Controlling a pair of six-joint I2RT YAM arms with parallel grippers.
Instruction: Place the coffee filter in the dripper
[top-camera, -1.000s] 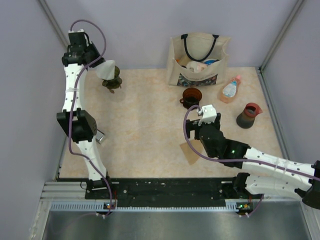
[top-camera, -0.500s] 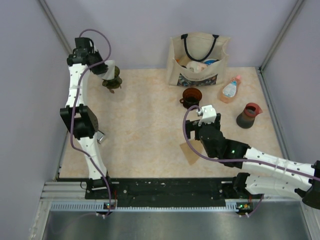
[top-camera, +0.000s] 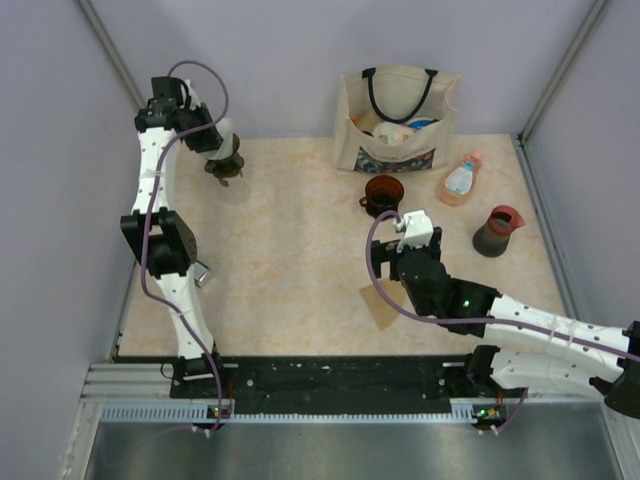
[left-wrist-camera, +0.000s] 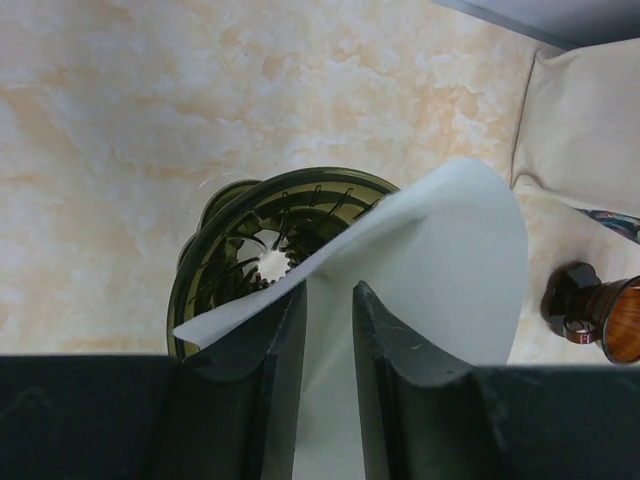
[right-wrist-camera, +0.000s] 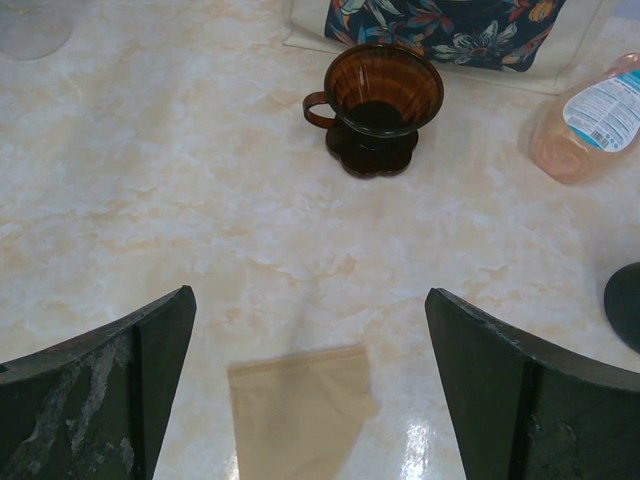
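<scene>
Left claw (left-wrist-camera: 328, 300): jaws only a narrow slit apart, with the white filter (left-wrist-camera: 440, 260) running up between the fingers (left-wrist-camera: 270, 350). I can't tell whether the paper is actually pinched or just standing in the gap. The filter is tilted, its lower left edge lying across the mouth of the green dripper (left-wrist-camera: 250, 230) and its rounded top leaning right, past the rim. It is not seated in the cone, and the ribs and centre hole show uncovered on the left. The dripper sits at the far left corner of the desk (top-camera: 290, 240). The top view shows the claw over the dripper but just part of the paper; only the left wrist view gives the filter's pose. Right claw (right-wrist-camera: 308, 300): jaws spread wide with nothing in them, hanging over bare desk with a brown filter (right-wrist-camera: 300, 410) lying flat below, between the fingers. Beyond it is an amber dripper (right-wrist-camera: 378, 100), upright, handle to the left. Behind that is a tote bag (top-camera: 398, 120) with a floral print panel. A pink bottle (right-wrist-camera: 585, 120) lies tilted to the right, its white and blue label too small to read. The dark pitcher (top-camera: 497, 230) with a red lid shows whole only in the top view; the right wrist view catches just its edge.
</scene>
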